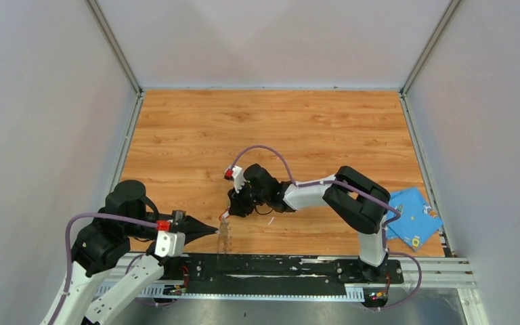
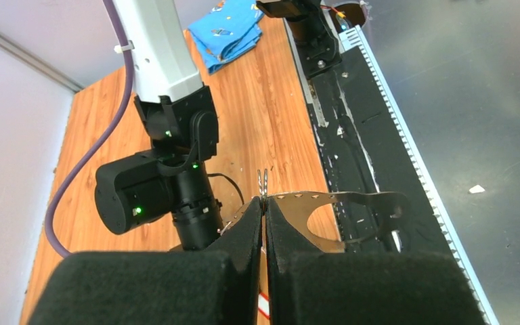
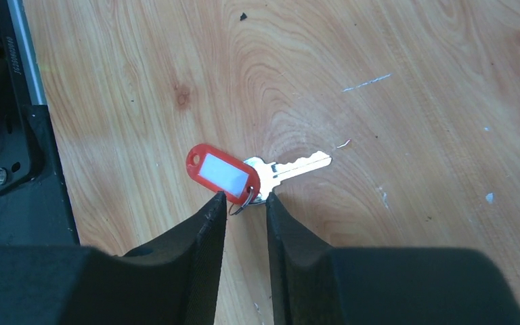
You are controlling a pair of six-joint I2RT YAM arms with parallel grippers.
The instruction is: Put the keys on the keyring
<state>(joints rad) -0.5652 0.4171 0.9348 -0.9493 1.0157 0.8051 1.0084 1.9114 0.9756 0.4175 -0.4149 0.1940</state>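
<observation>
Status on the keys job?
Left gripper shut on keyring. Right gripper open, poised at red-tagged key flat on table. Blue key not in view.

Top external: fixed above and behind my bases, tilted down over the whole table (image 1: 277,128), the farthest view. Left wrist: close behind my left fingers (image 2: 244,230), facing sideways along the near edge toward my right arm (image 2: 162,61) and the blue cloth (image 2: 227,30) (both also in the top view). Right wrist: just behind my right fingers (image 3: 203,230), looking almost straight down, very near the wood; the top view shows that patch near mid-table
</observation>
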